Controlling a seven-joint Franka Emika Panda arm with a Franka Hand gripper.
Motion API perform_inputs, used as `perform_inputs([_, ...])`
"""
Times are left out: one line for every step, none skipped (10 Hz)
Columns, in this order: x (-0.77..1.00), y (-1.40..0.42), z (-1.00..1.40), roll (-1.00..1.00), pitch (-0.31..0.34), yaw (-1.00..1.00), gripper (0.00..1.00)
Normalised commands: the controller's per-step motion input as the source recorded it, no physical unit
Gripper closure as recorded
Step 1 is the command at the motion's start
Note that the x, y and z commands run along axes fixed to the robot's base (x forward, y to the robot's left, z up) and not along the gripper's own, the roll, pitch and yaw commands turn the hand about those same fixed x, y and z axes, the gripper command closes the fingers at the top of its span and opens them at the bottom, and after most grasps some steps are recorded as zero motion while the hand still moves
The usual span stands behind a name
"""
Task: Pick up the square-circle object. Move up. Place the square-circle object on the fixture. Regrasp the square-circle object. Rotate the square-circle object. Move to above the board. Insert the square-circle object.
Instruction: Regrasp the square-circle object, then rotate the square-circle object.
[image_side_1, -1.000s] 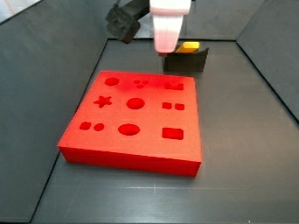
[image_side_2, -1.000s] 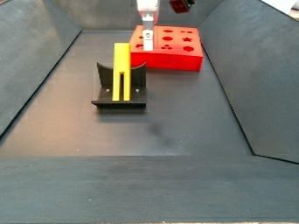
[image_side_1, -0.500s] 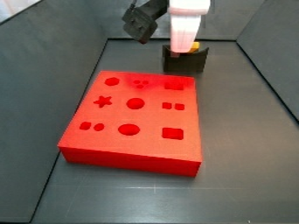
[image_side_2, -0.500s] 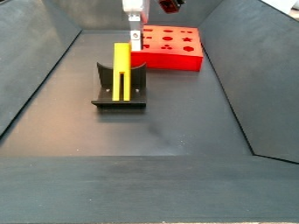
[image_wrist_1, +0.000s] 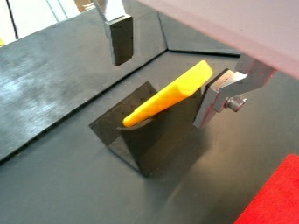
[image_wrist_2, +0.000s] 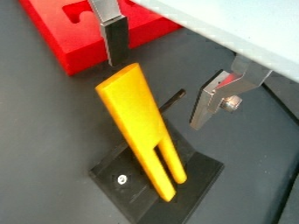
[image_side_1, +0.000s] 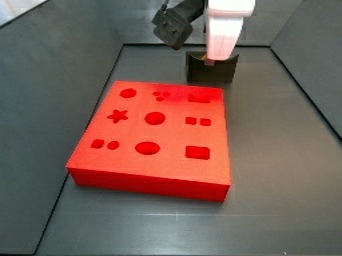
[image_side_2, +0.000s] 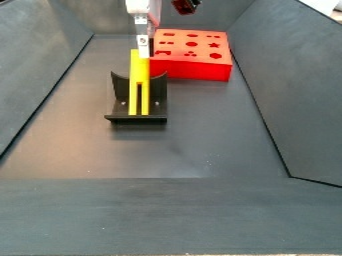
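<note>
Square-circle object (image_side_2: 138, 80) rests on the fixture (image_side_2: 136, 104); the gripper (image_wrist_2: 163, 66), jaws spread, has shifted directly above it.

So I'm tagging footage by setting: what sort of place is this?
Likely a lab peg-insertion test cell: a dark walled tray floor, a red board, a fixture propping a yellow peg, the open gripper above it.

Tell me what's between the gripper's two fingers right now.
The yellow peg's upper end, untouched, leaning in the fixture. Both wrist views show the open gripper straddling it.
</note>
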Motion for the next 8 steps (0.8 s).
perform_inputs([0.42, -0.02, -0.02, 0.08, 0.138, 0.03, 0.00])
perform_inputs([0.34, -0.02, -0.02, 0.09, 0.143, 0.03, 0.00])
perform_inputs([0.29, -0.02, -0.02, 0.10, 0.148, 0.03, 0.00])
perform_inputs([0.23, -0.02, -0.02, 0.09, 0.144, 0.03, 0.00])
perform_inputs([0.18, -0.02, -0.02, 0.09, 0.140, 0.02, 0.00])
perform_inputs([0.00, 0.50, 0.17, 0.00, 0.000, 0.00, 1.00])
perform_inputs([-1.00, 0.20, 0.75, 0.00, 0.000, 0.00, 1.00])
perform_inputs([-1.00, 0.19, 0.74, -0.01, 0.003, 0.00, 1.00])
